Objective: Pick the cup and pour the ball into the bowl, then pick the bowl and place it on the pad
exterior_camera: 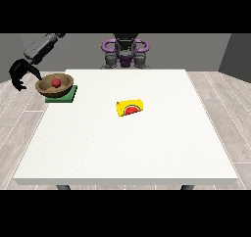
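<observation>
A brown bowl [55,85] rests on the green pad [62,95] at the table's left edge, and a red ball [56,82] lies inside it. The yellow cup [130,107] lies on its side near the middle of the table, its red inside facing the camera. The hand at the view's left [20,74] hangs just left of the bowl, off the table's edge, a fingertip at the bowl's rim, with its fingers curled downward around nothing. No hand shows at the view's right.
The white table [127,148] spreads wide in front of and to the right of the cup. The robot's torso [125,52] stands behind the far edge. Wooden floor lies all around.
</observation>
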Robot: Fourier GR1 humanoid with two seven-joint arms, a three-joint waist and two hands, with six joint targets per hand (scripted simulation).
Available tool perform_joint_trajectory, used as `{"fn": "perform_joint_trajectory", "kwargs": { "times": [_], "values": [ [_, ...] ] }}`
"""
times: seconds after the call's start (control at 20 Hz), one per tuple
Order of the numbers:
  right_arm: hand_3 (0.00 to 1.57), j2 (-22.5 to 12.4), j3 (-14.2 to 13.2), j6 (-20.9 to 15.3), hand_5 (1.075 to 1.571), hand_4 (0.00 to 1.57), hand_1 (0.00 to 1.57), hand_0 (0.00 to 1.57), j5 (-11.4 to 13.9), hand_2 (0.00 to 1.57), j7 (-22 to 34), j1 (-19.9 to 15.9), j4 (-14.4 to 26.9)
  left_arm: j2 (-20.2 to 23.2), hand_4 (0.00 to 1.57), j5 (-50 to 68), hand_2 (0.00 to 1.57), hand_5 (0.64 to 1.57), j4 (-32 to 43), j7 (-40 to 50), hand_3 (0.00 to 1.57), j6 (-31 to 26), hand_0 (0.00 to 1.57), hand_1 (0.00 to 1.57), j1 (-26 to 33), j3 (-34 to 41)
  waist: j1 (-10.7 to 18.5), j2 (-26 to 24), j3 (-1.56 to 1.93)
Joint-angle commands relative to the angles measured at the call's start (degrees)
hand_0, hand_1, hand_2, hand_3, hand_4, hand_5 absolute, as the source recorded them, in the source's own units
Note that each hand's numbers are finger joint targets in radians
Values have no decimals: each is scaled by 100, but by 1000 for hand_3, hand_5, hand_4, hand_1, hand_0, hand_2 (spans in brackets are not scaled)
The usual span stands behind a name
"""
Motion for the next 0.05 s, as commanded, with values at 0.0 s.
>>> {"fn": "perform_joint_trajectory", "kwargs": {
  "times": [0.0],
  "values": [
    [375, -240, -123, 313, 1467, 0, 134, 134, -188, 280, 235, -145, 38, 161, 0, 100, 0, 1515, 168, 148, 0, -105, 0, 0, -1, 54, -75, -151, 1]
  ]
}}
